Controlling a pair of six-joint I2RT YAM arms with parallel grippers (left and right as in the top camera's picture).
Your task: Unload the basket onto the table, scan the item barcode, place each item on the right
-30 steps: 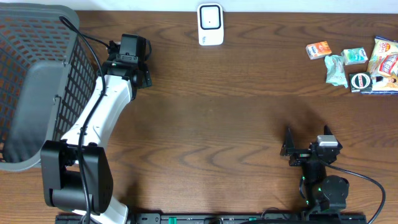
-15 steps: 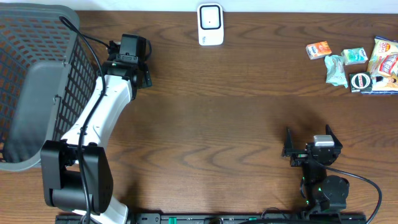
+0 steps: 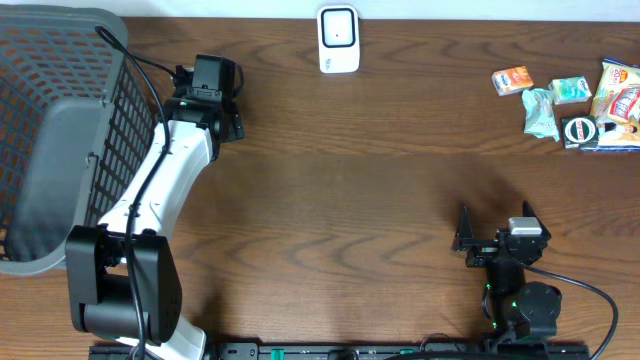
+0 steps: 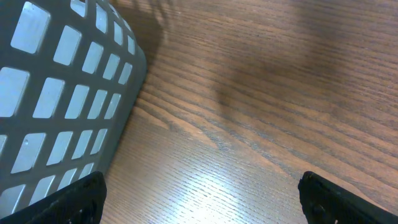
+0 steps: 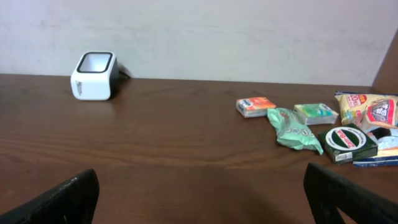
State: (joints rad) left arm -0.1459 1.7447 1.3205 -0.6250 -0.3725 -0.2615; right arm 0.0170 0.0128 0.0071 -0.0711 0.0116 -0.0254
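The white barcode scanner (image 3: 338,40) stands at the table's far edge, also seen in the right wrist view as the scanner (image 5: 94,75) at the far left. Several small packaged items lie at the far right: an orange packet (image 3: 512,80) (image 5: 255,106), a green pouch (image 3: 540,112) (image 5: 293,130), a pale green box (image 3: 571,89) and a black-and-green box (image 3: 580,130) (image 5: 346,142). My right gripper (image 3: 495,222) (image 5: 205,199) is open near the front edge, well short of the items. My left gripper (image 3: 207,92) (image 4: 199,199) is open over bare wood beside the basket.
A grey mesh basket (image 3: 50,130) (image 4: 56,93) fills the left end of the table, right beside the left arm. A yellow-and-red snack bag (image 3: 618,95) (image 5: 370,109) lies at the far right edge. The wall rises just behind the scanner.
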